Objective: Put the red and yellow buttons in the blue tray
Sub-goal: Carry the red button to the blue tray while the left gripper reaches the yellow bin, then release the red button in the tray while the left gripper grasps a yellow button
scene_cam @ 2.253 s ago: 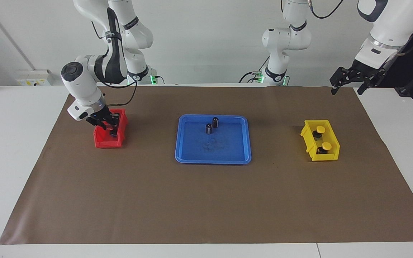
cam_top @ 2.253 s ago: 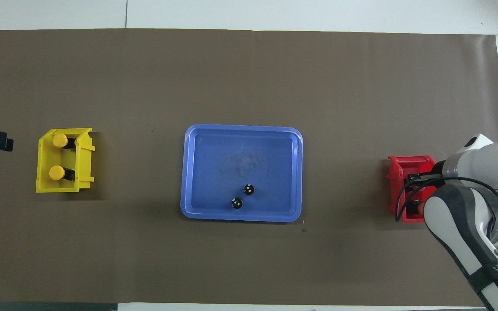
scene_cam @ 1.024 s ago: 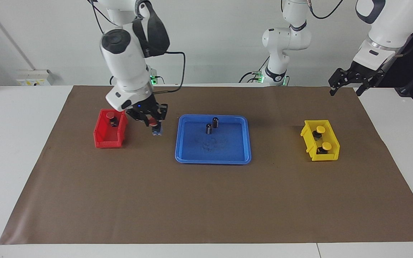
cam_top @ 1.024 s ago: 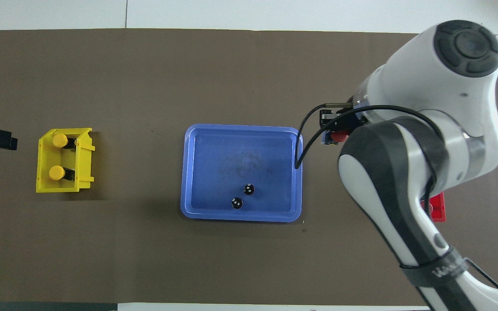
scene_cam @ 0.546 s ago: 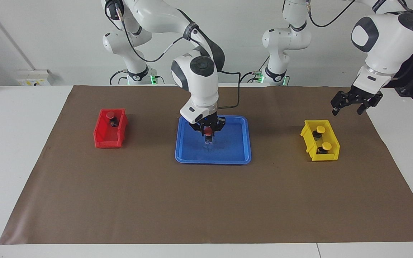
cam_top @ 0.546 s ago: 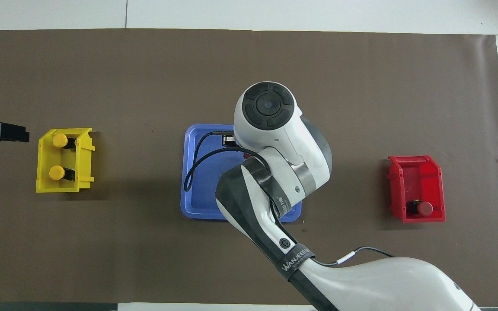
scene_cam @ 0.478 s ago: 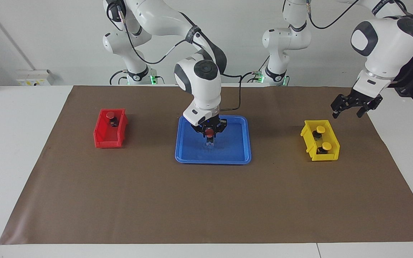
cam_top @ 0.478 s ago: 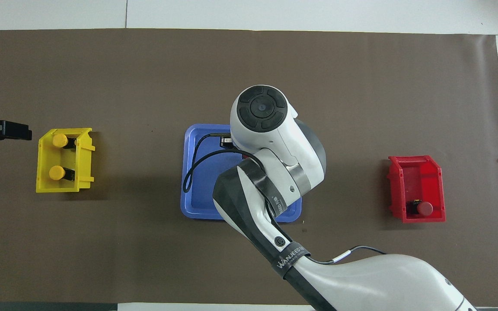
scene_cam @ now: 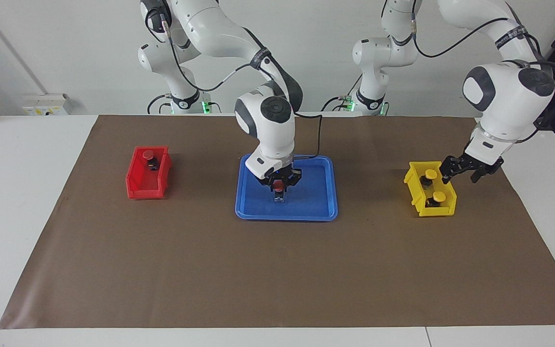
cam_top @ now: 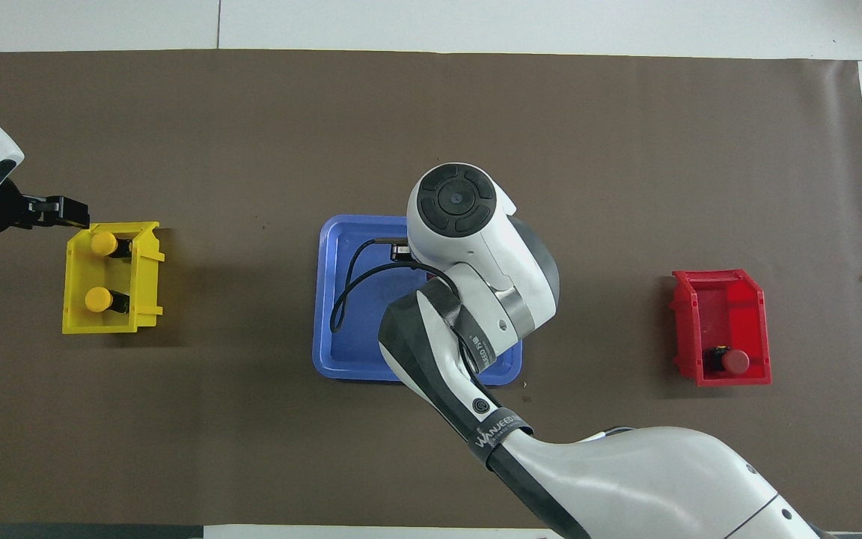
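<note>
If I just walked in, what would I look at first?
Probably the big white arm in the middle: its right hand is down over the blue tray, pinching a red button. Next you'd spot the two bright boxes: the red bin with one red button in it at the right arm's end, and the yellow bin with two yellow buttons at the left arm's end, the left hand just above it.

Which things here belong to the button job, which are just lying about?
Job: held red button, in right tool over tray; other red button, in red bin; two yellow buttons, in yellow bin; red bin; yellow bin; tray; left tool, by yellow bin.
Lying about: mat.
</note>
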Action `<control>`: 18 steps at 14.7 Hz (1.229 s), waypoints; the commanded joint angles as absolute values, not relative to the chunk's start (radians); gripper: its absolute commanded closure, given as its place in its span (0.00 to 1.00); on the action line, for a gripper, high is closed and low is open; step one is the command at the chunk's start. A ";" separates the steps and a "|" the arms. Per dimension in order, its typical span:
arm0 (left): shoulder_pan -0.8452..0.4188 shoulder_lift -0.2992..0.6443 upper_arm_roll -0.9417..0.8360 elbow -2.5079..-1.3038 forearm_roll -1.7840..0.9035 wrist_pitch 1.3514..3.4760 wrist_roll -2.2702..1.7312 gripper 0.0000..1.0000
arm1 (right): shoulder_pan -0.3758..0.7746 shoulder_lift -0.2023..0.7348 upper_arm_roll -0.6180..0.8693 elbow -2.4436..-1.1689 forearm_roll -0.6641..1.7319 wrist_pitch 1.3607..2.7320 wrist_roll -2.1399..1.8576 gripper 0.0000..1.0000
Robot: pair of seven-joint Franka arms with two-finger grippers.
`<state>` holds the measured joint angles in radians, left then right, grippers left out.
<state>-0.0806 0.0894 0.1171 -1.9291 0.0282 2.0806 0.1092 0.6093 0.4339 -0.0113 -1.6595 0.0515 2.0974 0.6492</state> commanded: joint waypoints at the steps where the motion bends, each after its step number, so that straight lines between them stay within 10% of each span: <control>1: -0.069 0.086 0.109 -2.012 0.041 2.195 0.104 0.27 | 0.615 0.411 -0.008 -1.706 0.040 2.134 0.650 0.53; 4: -0.069 0.095 0.109 -2.043 0.038 2.232 0.106 0.29 | 0.614 0.413 -0.008 -1.709 0.040 2.171 0.640 0.36; 10: -0.069 0.150 0.107 -2.045 0.026 2.250 0.109 0.29 | 0.473 0.244 -0.018 -1.701 0.037 1.958 0.464 0.32; 18: -0.069 0.160 0.107 -2.079 0.005 2.264 0.110 0.32 | 0.025 -0.302 -0.018 -2.347 0.037 2.034 -0.235 0.32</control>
